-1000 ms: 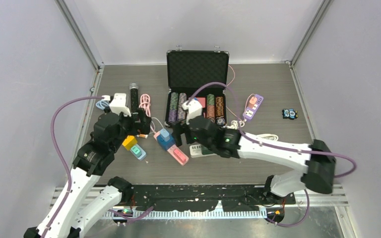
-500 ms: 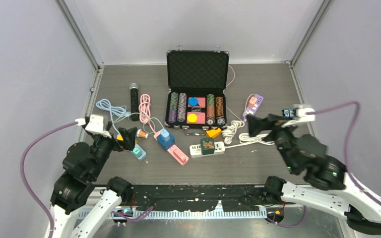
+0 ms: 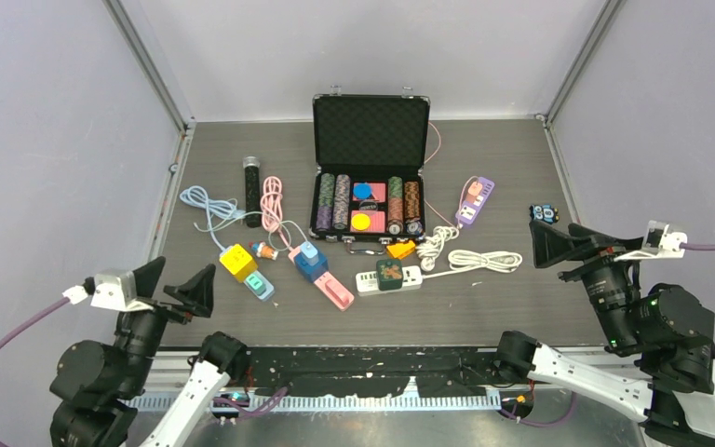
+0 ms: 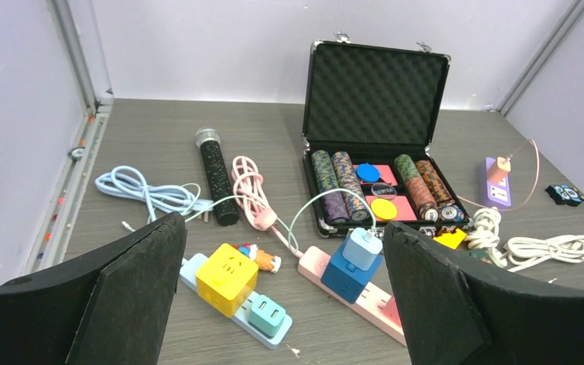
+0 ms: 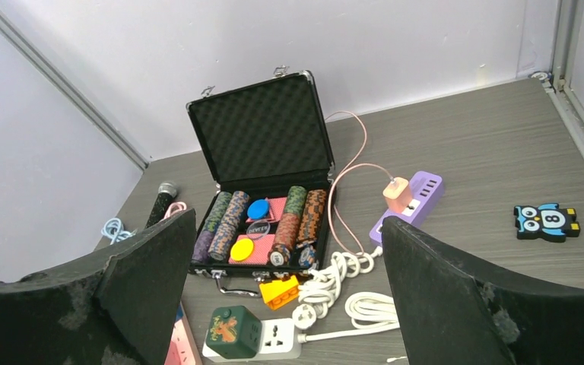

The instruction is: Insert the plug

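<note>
A yellow cube plug (image 3: 238, 262) and a teal plug (image 3: 258, 283) sit on a light-blue power strip (image 4: 190, 266). A blue cube (image 3: 312, 264) sits on a pink strip (image 3: 338, 293). A green cube (image 3: 390, 274) sits on a white strip (image 3: 365, 278); a loose white plug (image 5: 309, 314) on a coiled cord (image 3: 484, 260) lies beside it. My left gripper (image 3: 175, 282) is open and empty, raised over the near left edge. My right gripper (image 3: 577, 250) is open and empty, raised at the right side. Both hold nothing in the wrist views (image 4: 283, 224) (image 5: 289, 220).
An open black case (image 3: 370, 130) of poker chips stands at the back middle. A purple strip (image 3: 475, 200) with a pink charger, an owl tag (image 3: 544, 213), a yellow brick (image 3: 400, 249), a black microphone (image 3: 252, 191), pink and blue cables (image 3: 207, 206) and a small figurine (image 4: 261, 258) lie around.
Both arms have pulled back from the middle of the table, the left to the near left and the right to the right side, and risen. The yellow cube and green cube, which the arms partly hid from above, now stand uncovered on their strips.
</note>
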Controlling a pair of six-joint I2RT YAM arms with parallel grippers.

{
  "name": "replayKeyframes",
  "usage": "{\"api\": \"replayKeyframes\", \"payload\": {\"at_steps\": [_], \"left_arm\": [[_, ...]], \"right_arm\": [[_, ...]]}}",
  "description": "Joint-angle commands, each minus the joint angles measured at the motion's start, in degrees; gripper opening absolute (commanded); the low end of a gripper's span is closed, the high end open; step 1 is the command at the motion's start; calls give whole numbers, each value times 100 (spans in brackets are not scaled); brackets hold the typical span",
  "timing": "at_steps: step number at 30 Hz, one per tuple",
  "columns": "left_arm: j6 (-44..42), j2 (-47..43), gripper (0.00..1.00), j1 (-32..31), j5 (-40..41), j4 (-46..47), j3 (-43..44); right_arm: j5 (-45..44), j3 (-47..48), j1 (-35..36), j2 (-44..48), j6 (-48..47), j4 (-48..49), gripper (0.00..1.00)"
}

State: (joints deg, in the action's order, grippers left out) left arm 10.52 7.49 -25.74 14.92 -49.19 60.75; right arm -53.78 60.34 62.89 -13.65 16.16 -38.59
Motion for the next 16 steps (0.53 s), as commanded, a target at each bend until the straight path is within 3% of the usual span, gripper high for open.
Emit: {"api": "replayKeyframes", "payload": {"at_steps": [1,11,16], "left_arm": [[2,-54,100,35,167,-427,204],[-162,-384,100,34,-634,-588,340],[24,-237,100,34,-447,-740,461]], "right_arm": [[-175,152,11,48,-167,-105,95],[-167,136,12,312,-307,-46,95],[-384,45,9,412,-341,14,95]]}}
